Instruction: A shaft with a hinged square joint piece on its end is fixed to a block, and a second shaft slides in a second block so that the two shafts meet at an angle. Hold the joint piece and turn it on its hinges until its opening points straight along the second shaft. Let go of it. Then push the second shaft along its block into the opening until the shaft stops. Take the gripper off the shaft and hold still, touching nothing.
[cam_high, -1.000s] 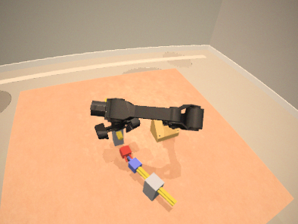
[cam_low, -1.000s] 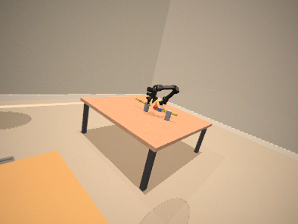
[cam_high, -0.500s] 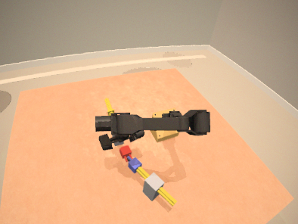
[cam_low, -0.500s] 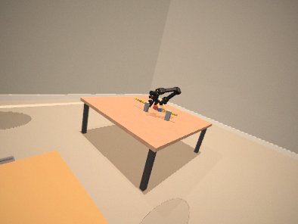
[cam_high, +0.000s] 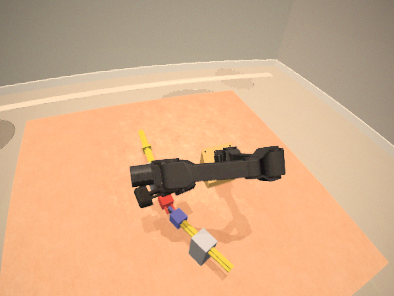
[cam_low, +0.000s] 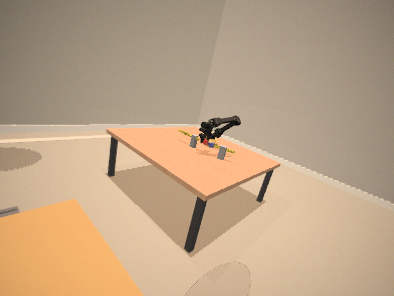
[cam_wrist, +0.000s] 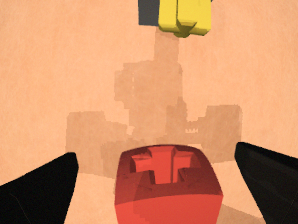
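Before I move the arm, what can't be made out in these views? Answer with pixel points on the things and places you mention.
- Second shaft's block: under the arm (cam_high: 215, 171) in the top view.
- Red joint piece's (cam_high: 166, 201) (cam_low: 205, 142) (cam_wrist: 169, 207) lower part: cut off by the wrist view's bottom edge.
- Fingertip gap: too small in the exterior view.
- Joint piece's opening: too small in the exterior view.

Grey walls (cam_high: 150, 35) (cam_low: 100, 60), beige floor (cam_high: 350, 115) (cam_low: 310, 230), orange-topped table (cam_high: 90, 150) (cam_low: 200, 175) (cam_wrist: 40, 60), 3 dark legs (cam_low: 196, 225) visible

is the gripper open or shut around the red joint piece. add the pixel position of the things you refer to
Open: the gripper's fingers stand wide apart, the red joint piece (cam_wrist: 169, 207) (cam_high: 166, 201) between them untouched.
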